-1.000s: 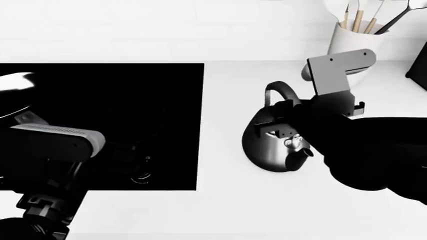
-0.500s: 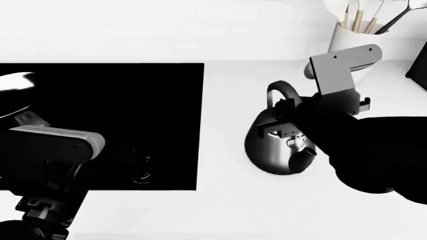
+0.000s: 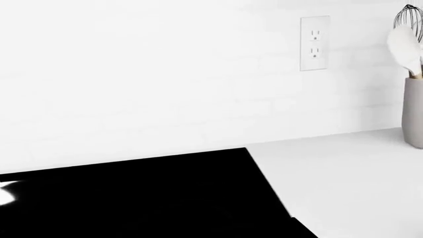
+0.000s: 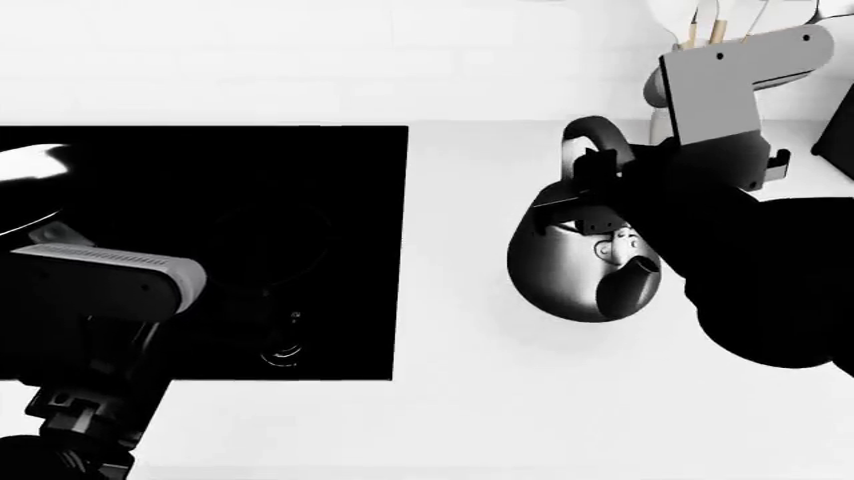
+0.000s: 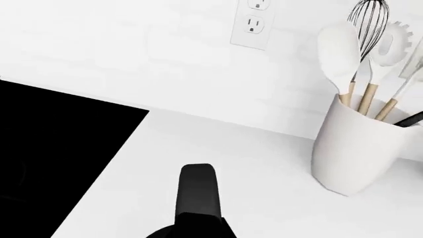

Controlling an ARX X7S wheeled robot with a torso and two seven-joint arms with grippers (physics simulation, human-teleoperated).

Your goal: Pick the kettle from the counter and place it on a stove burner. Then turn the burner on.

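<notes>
The right claw (image 4: 587, 190) looks clamped on the kettle (image 4: 581, 270) handle, though its arm hides the fingers. The kettle hangs over the counter (image 4: 454, 420), right of the cooktop (image 4: 200, 200). It could swing or slip, because the grip sits high.
</notes>
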